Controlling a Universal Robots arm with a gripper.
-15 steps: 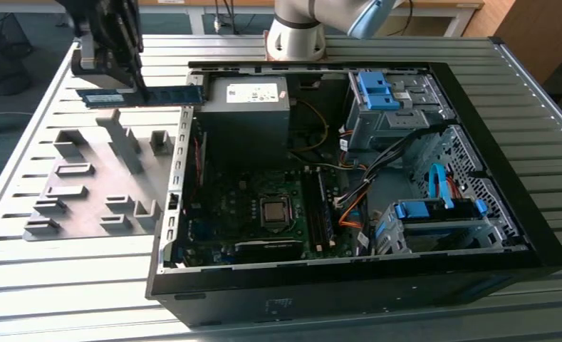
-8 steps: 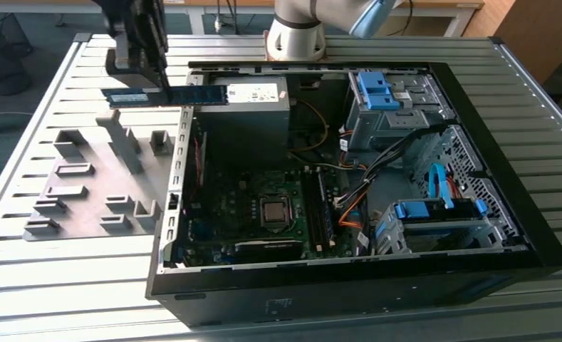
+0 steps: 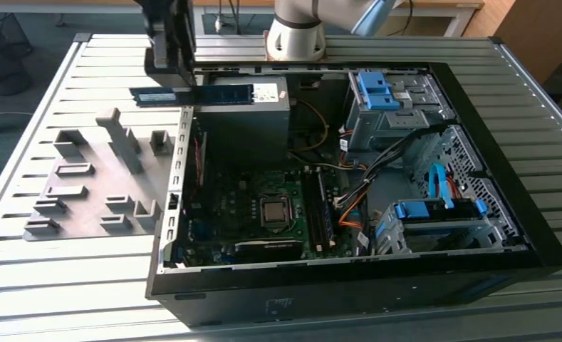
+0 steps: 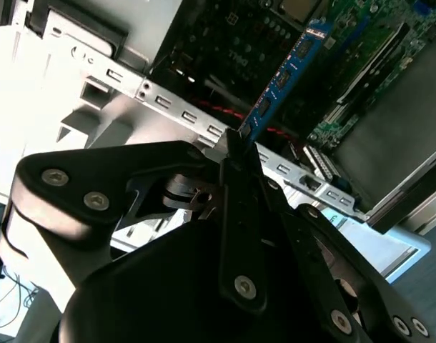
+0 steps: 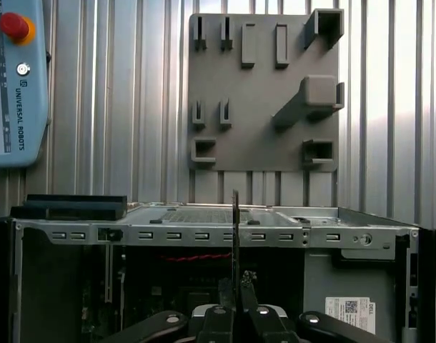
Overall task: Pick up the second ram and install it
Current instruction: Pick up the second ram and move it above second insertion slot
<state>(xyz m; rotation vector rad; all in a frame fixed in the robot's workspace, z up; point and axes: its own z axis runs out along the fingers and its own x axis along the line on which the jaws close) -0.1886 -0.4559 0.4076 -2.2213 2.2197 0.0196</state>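
The second ram [image 3: 219, 94] is a narrow blue-green stick with dark chips. It hangs level in the air over the open computer case's rim [image 3: 181, 153], on the exterior view's left and at the far end. My gripper [image 3: 184, 87] comes down from above and is shut on the stick near its middle. In the second wrist view the stick [image 4: 284, 77] juts out from between the black fingers [image 4: 236, 153] over the motherboard. In the first wrist view I see it edge-on [image 5: 235, 229] above the gripper [image 5: 236, 286].
A grey holder plate [image 3: 90, 203] with upright blocks lies beside the case, seen also as a plate [image 5: 264, 118]. Inside the case are the motherboard [image 3: 252, 214], memory slots [image 3: 320, 214], a power supply [image 3: 247, 121], blue drive cages [image 3: 433, 214] and cables. A teach pendant [image 5: 14, 93] lies on the slatted table.
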